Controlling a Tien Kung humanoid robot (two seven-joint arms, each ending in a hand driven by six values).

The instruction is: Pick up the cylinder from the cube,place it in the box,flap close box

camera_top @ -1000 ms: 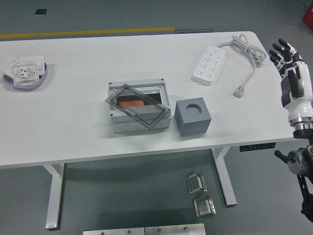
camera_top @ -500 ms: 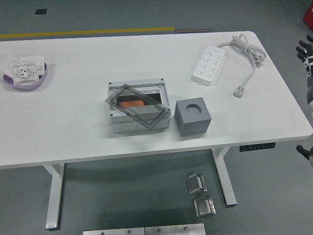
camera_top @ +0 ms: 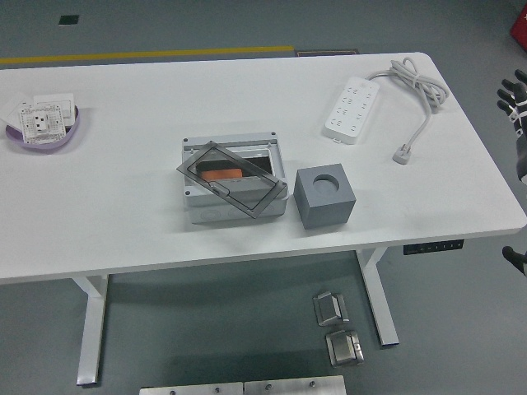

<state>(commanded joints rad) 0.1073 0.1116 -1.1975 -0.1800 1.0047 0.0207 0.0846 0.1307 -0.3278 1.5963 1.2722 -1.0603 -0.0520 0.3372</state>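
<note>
Cylinder (camera_top: pixel 221 174), orange, lay inside box (camera_top: pixel 234 179), left of cube (camera_top: pixel 324 195), whose hole stood empty. Lid (camera_top: pixel 231 178) sat askew over box, not flat; closing judged unfinished. Right hand (camera_top: pixel 512 97) hung far right of cube, fingers spread, holding nothing.

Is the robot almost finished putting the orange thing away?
Nearly. The orange cylinder already lies in the box, and the cube's hole is empty. Nothing is held; the right robot hand sits off the table edge. The smoky lid lies crooked, so closing remains.
</note>
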